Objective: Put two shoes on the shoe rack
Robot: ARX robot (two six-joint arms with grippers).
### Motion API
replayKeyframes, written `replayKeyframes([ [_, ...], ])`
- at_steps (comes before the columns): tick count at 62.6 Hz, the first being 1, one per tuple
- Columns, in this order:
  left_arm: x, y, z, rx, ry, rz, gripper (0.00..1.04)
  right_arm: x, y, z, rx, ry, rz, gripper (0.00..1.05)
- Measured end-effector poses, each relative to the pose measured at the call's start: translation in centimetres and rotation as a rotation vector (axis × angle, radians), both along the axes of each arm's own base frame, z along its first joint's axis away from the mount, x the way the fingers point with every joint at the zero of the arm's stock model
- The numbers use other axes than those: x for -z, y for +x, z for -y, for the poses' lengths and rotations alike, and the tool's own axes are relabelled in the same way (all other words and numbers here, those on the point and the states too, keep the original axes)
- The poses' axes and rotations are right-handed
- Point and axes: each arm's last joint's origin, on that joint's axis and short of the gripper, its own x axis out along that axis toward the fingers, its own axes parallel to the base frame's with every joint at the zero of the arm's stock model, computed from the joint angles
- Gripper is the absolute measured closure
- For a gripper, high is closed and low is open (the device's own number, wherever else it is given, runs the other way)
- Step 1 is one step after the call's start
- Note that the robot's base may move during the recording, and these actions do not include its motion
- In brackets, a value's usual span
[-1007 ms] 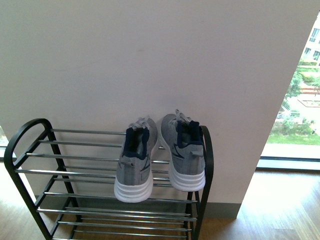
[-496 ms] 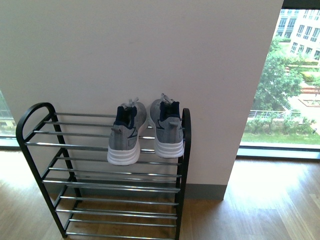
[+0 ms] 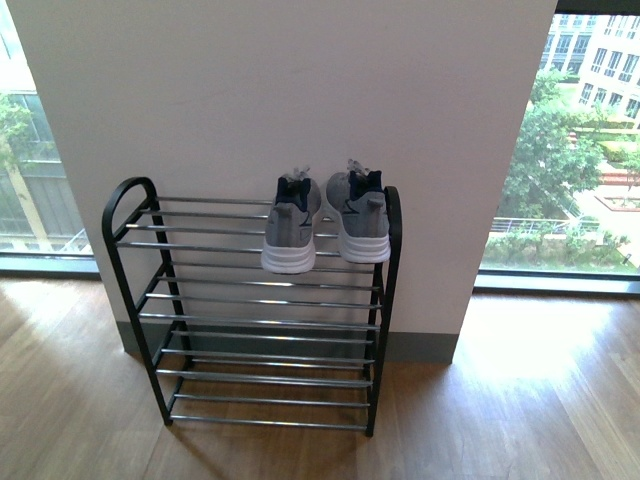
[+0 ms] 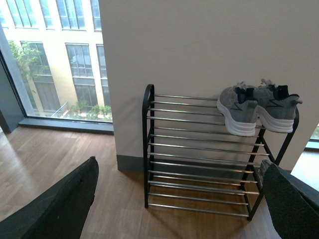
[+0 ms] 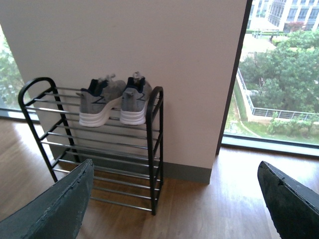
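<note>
Left gripper (image 4: 178, 168) and right gripper (image 5: 174, 168) gape empty, well apart from the two shoes (image 3: 290, 232), heels facing them, atop the shoe rack (image 3: 385, 300).

Two sneakers in play, count them: the left sneaker (image 3: 290, 228), that's one, the right sneaker (image 3: 360, 218), that's two, a full grey pair. One shoe rack (image 3: 133, 180), just the one, and it's four tiers high, top to bottom.
</note>
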Motion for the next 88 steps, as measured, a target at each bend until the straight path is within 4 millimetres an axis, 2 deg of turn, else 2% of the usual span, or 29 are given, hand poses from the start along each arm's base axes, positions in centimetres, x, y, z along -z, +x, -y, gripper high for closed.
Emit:
replayKeyframes([
  [88, 0.00, 0.00, 0.00, 0.000, 0.000, 0.000, 0.09, 0.01, 0.00, 0.00, 0.000, 0.000, -0.001, 0.09],
])
